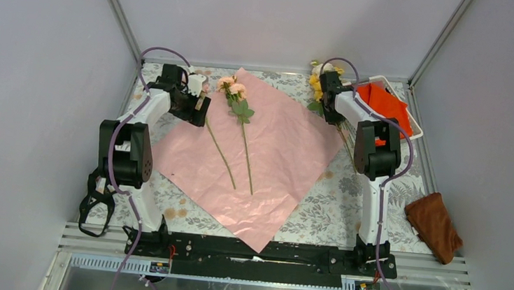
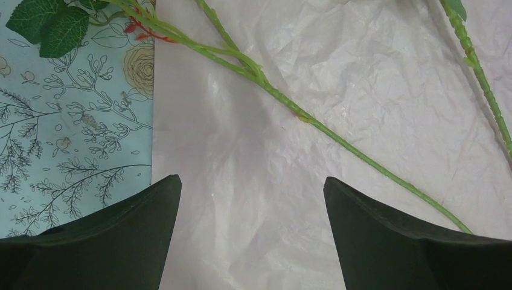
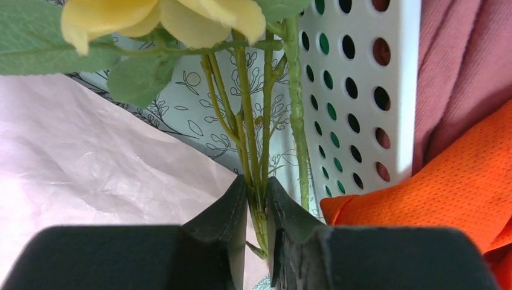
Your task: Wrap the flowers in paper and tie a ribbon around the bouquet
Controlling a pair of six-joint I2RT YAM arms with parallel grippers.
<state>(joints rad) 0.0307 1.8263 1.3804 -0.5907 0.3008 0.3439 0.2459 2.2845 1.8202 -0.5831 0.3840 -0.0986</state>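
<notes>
Black right tool (image 3: 256,184) is pinched narrow on the green stems (image 3: 247,139) of the yellow flowers (image 3: 163,18). The grip is partway down and the stems run straight out between the fingers. Just right of it is the white perforated basket (image 3: 362,90) with the orange cloth (image 3: 441,199) inside. Just left is a corner of the paper (image 3: 90,163). My top view puts this tool at the far right of the bench (image 1: 347,209).

Left tool (image 2: 252,181) is wide with nothing in it, hanging over the paper's left edge. One long stem (image 2: 338,139) lies diagonally on the sheet ahead of it. Its leaves lie off the sheet on the floral bench cover. Its bloom is behind the tool in the top view, so I can't call the colour.

Pink flowers (image 1: 232,87) lie near the sheet's far corner, stem pointing toward me. Paper lies flat, pale pink face up, set as a diamond. Brown cloth (image 1: 434,223) sits by the bench's right edge, well apart.
</notes>
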